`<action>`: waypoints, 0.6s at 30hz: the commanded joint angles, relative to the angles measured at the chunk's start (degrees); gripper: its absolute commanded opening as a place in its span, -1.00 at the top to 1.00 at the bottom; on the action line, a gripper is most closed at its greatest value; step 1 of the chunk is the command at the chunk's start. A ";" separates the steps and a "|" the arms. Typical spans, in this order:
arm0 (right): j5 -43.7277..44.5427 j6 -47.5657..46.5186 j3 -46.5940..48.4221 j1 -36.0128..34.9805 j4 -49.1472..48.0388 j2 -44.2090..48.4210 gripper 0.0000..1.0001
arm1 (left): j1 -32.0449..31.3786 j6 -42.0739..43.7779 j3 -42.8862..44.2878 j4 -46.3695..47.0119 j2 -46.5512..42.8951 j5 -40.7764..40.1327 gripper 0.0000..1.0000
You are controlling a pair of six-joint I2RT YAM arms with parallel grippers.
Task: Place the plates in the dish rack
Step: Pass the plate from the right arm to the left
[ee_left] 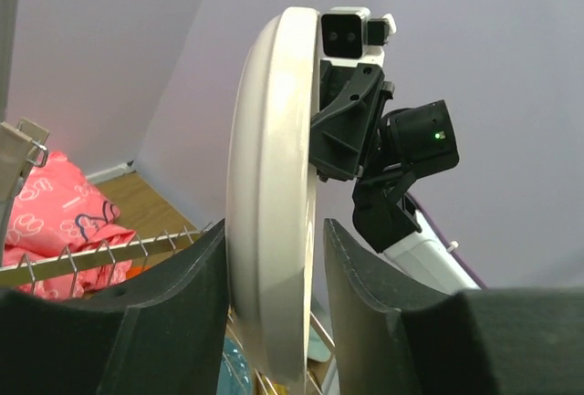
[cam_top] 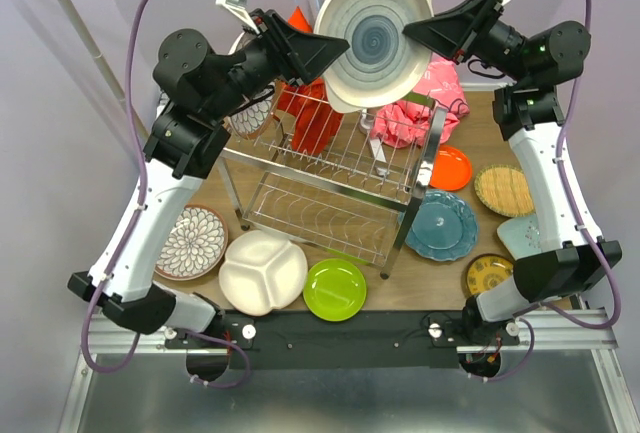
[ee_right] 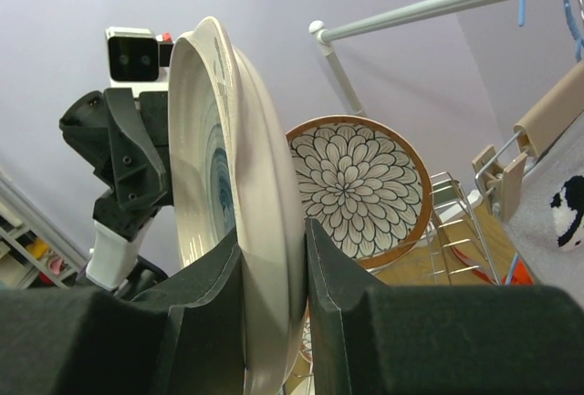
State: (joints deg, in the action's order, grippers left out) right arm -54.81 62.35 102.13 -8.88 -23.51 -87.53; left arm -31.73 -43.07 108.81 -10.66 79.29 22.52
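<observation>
Right jaws (ee_right: 272,235) pinching the rim of a cream swirl plate (cam_top: 372,38) held high over the dish rack (cam_top: 335,178) at upper centre, left jaws (ee_left: 274,231) straddling it, grip unclear; one floral plate (ee_right: 356,185) seemingly racked, roughly eight others lying on the tabletop (cam_top: 420,290).

A cream plate (cam_top: 375,38) with a teal swirl stands on edge in the air. One rim is pinched in the right hand (cam_top: 412,25), and the opposite rim sits loosely between the fingers of the left hand (cam_top: 337,48). The steel wire dish rack (cam_top: 330,168) sits below both hands, with a floral plate (ee_right: 356,190) upright at its end nearest the left hand. Flat on the bench (cam_top: 420,285), an orange plate (cam_top: 450,168) and a teal plate (cam_top: 441,225) lie below the right hand. A white divided plate (cam_top: 262,271) and a lime plate (cam_top: 335,289) lie well below the left.
</observation>
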 commanded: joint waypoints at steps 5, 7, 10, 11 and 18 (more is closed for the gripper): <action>2.07 0.67 0.27 -0.43 -4.01 2.10 0.99 | -1.49 3.86 10.52 -10.52 4.65 -2.30 0.14; 2.25 -0.03 0.27 -0.43 -3.48 2.01 0.99 | -2.02 5.44 12.55 -12.71 6.05 -4.32 0.30; 2.42 -1.52 0.44 -0.34 -2.07 2.01 0.99 | -2.55 6.77 15.02 -15.88 7.02 -6.61 0.65; 2.42 -1.96 0.53 -0.43 -1.46 2.10 0.99 | -2.64 7.55 15.55 -16.67 7.11 -7.05 0.80; 4.09 -5.13 1.06 -0.43 3.11 2.27 0.86 | -6.76 17.81 17.04 -17.91 5.89 -15.82 1.00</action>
State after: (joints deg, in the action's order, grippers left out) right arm -54.72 59.96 101.82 -8.95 -21.89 -87.53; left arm -35.24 -33.63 123.92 -27.57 86.41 13.26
